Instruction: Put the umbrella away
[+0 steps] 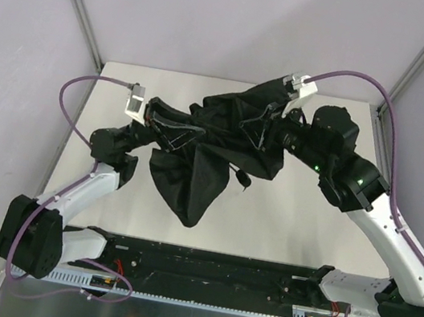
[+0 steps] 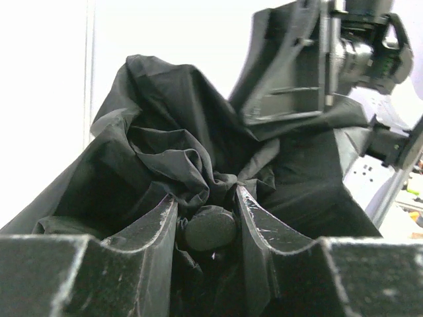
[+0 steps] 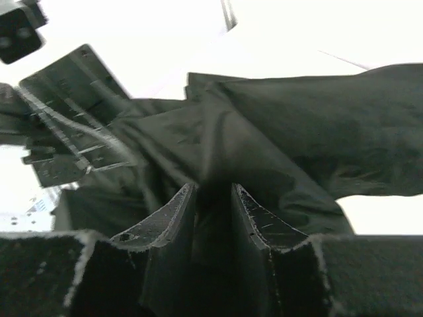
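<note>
Fingers (image 2: 158, 228) of the left gripper (image 2: 206, 198) stand narrowly apart, pinching a bunched knot of the matte black fabric compact umbrella (image 2: 165, 132) with a small rounded black knob (image 2: 210, 228) wedged between them; whether that knob is the umbrella's cap cannot be told. On the right gripper (image 3: 213, 190), the scuffed black fingers (image 3: 173, 221) are likewise close together, and a fold of the same cloth (image 3: 277, 132) fills the slot between them. From above, the left gripper (image 1: 170, 127) and right gripper (image 1: 260, 126) face each other, each buried in crumpled canopy. The umbrella (image 1: 204, 157) is collapsed and limp, slung between the two grippers over the middle of the smooth white tabletop (image 1: 291, 221). Its largest lobe sags toward the near edge, and whether it touches the surface cannot be told. The black handle, on its thin shaft, sticks out beneath the right side. Purple cables (image 1: 77, 91) loop from the white wrist camera housings (image 1: 136, 101) down to the arm bases, which sit on a black mounting rail (image 1: 210, 266).
</note>
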### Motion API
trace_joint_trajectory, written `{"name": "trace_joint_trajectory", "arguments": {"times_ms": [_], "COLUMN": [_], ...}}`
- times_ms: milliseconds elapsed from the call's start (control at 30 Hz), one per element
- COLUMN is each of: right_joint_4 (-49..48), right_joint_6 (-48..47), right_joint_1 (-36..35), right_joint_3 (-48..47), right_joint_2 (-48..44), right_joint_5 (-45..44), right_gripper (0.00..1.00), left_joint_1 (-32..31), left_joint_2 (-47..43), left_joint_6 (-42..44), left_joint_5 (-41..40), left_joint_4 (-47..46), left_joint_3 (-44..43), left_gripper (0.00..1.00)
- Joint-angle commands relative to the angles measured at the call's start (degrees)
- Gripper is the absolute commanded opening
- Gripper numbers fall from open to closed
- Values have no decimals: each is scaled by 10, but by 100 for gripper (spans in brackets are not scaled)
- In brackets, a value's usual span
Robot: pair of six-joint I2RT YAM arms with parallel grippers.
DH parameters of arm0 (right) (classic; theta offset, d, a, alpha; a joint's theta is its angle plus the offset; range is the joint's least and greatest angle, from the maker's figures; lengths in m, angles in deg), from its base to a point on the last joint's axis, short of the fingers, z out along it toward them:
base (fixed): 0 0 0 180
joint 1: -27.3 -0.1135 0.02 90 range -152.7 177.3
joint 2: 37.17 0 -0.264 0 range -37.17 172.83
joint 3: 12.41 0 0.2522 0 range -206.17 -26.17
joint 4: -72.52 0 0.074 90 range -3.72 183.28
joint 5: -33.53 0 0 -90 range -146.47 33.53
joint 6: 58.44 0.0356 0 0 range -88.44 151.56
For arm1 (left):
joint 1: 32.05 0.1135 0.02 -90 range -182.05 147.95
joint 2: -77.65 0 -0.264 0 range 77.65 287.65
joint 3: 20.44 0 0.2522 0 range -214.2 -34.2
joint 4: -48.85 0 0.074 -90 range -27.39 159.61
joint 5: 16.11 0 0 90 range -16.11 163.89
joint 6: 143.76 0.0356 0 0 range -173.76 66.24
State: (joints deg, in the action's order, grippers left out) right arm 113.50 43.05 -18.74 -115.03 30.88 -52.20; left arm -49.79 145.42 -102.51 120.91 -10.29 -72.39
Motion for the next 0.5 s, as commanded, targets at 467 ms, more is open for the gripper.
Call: {"name": "trace_joint_trajectory", "arguments": {"times_ms": [467], "right_joint_4": [-41], "right_joint_6": [48], "right_joint_1": [237], "right_joint_3": [65], "right_joint_2": [-92], "right_joint_5": [257], "right_gripper": [35], "left_joint_1": [-37], "left_joint_2": [-2], "left_joint_6": [0], "left_joint_5": [61], "left_joint_4": [-135], "left_joint_3": [-59], "left_gripper": [0]}}
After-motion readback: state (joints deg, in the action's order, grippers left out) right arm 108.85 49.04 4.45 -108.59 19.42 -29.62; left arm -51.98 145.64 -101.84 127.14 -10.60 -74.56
